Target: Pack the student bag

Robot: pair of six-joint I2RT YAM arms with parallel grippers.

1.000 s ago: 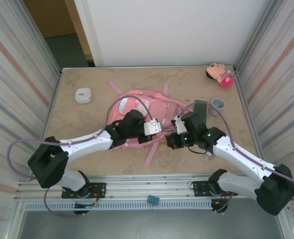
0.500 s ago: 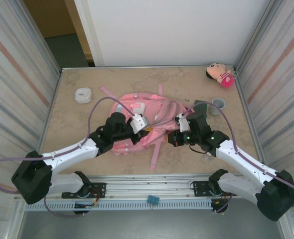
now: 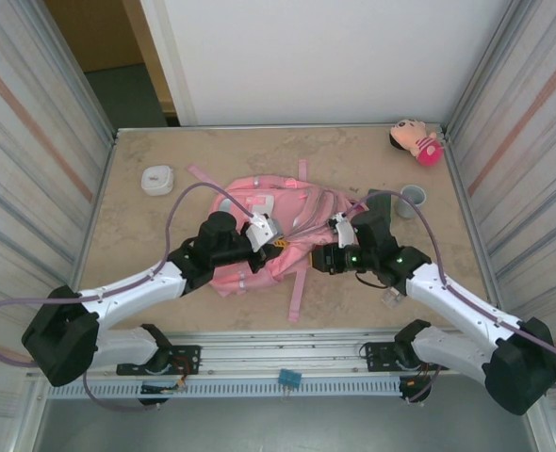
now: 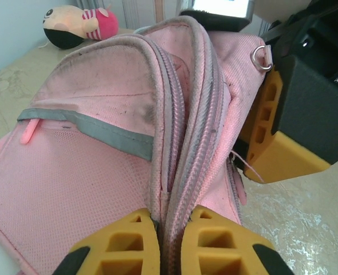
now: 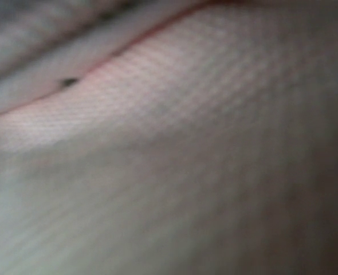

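Raised since a second ago, the left gripper [image 4: 170, 240] pinches, jaws nearly shut, the zip ridge [image 4: 183, 132] of the soft, floppy student bag [image 3: 297, 202] lying mid-surface [image 3: 353, 160], likely a sound hold; the jaws of the right gripper [image 3: 327, 256] cannot be told.

Beige marbled surface [image 3: 132, 235], metal walls left and right. Student bag [image 3: 292, 209] partly lifted at centre; pink straps splay onto surface toward upper left, top and bottom. White round case [image 3: 156, 179] at upper left, apart from bag. Pink plush doll [image 3: 416, 140] in upper right corner. Grey cup [image 3: 412, 199] right of bag, dark object [image 3: 380, 201] just beside it.
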